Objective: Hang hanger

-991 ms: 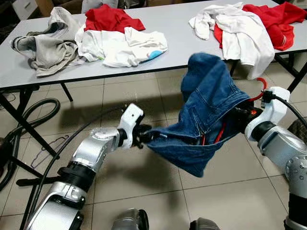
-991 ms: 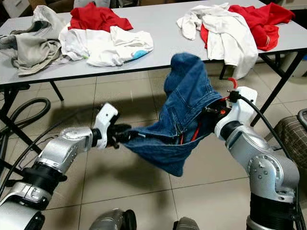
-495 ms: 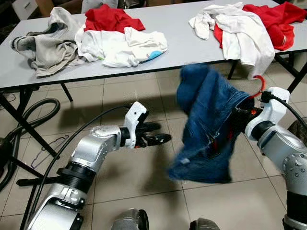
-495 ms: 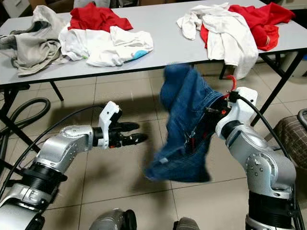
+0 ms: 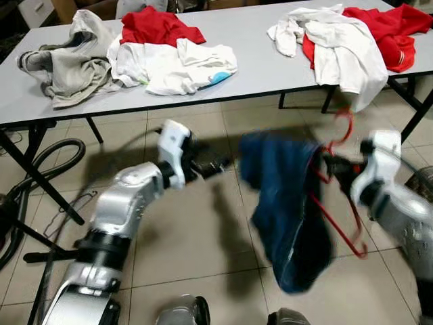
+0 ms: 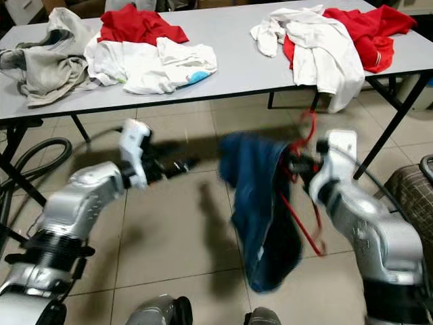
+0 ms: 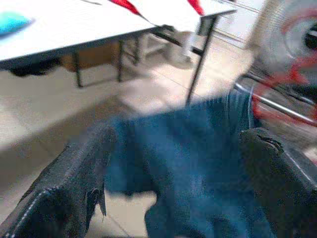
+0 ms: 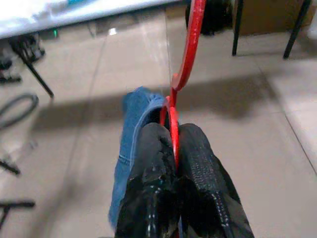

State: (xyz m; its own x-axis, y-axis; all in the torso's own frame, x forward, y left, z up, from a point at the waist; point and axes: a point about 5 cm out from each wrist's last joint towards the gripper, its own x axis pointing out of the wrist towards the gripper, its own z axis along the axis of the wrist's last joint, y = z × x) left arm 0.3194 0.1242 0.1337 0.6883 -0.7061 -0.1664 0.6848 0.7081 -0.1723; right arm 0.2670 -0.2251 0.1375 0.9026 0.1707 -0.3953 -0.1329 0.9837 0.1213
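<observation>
A red hanger hangs tilted in front of the table, with blue jeans draped over it and dangling toward the floor. My right gripper is shut on the hanger's neck just below the hook; its black fingers press together around the red wire. Left of the jeans and apart from them is my left gripper, which is open. In the left wrist view its fingers stand wide, with the blurred jeans beyond them. The picture is motion-blurred.
A grey table runs across the back with a grey garment, white and red shirts, and another white and red pile. Table legs stand right. A black hose lies on the left floor.
My left gripper let go of the jeans' hem, opened and moved up. The jeans dropped and now hang straight from the hanger, which swung in my right gripper.
</observation>
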